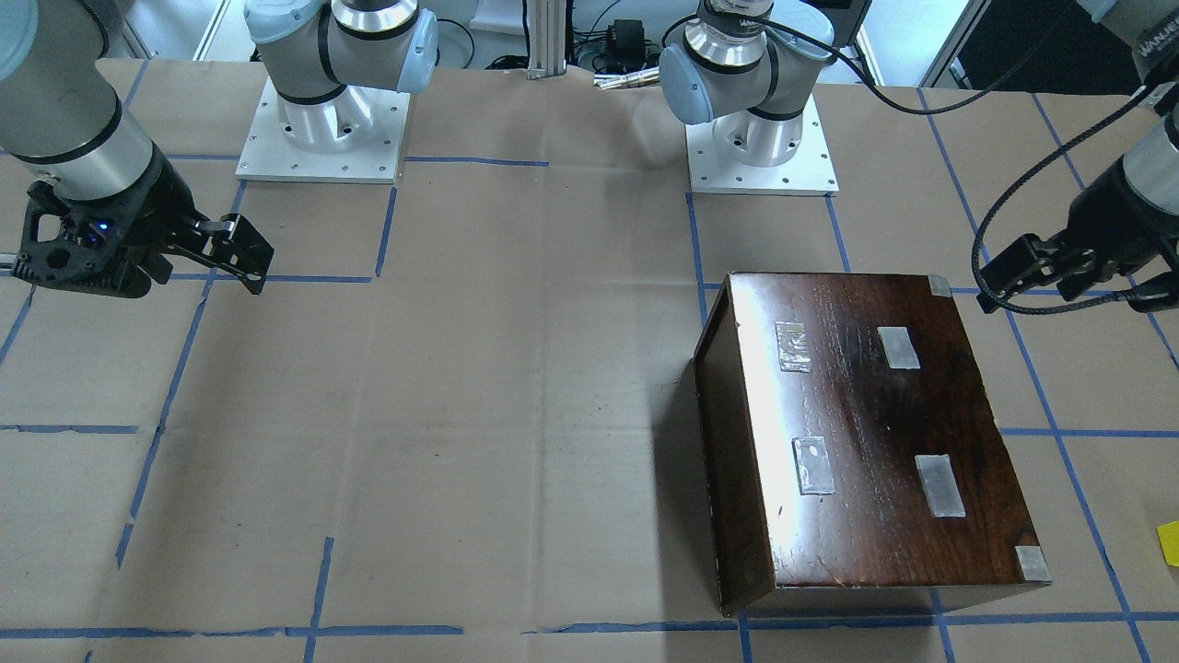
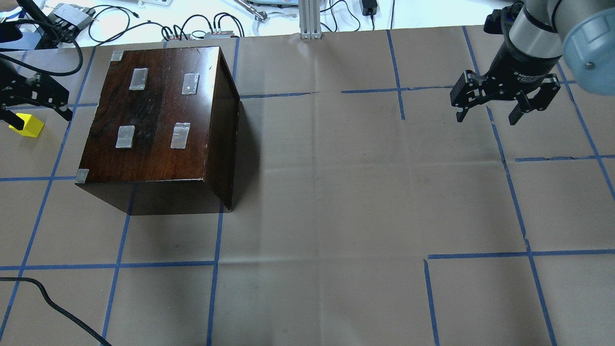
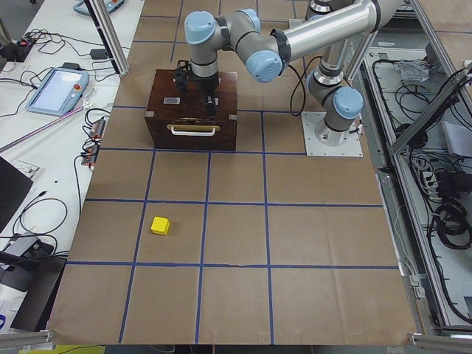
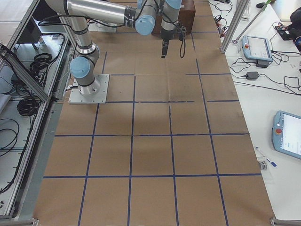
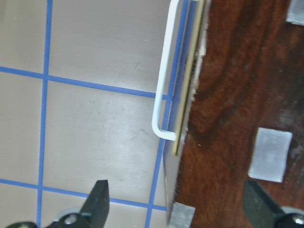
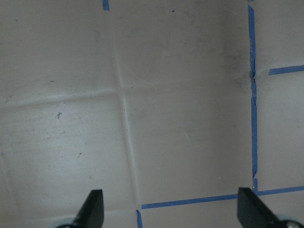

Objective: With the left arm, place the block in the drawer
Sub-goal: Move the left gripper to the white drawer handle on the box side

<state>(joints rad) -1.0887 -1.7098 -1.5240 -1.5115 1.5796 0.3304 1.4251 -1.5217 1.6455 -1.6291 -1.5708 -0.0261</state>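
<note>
Shows the block (image 2: 29,127), a small yellow cube, at the far left edge of the overhead view, flat on the brown paper of the table (image 2: 336,192) and apart from the wooden box (image 2: 158,115). In the left side view, locates the same cube left of centre, inside a taped square, well apart from the box in the upper part of the frame.

Shows the drawer (image 3: 193,136) pushed in, its dark front panel flush with the box and its pale handle (image 5: 164,95) running along that front.

Places the left gripper (image 5: 176,209) above the box's front edge, on the handle side, released: fingers (image 5: 97,204) spread wide at the bottom of the wrist view, nothing between them. Traces the left arm (image 3: 324,26) from the upper right of the side view across to the box, with a black braided cable (image 1: 999,207) looping to the gripper at the right edge of the front-facing view.

Shows the right gripper (image 2: 486,117) in the upper right of the overhead view, likewise released and empty, hanging over bare paper crossed by blue tape lines (image 2: 509,158).

On the box's glossy top: four silvery tape patches (image 2: 139,78), plus smaller ones at corners.
</note>
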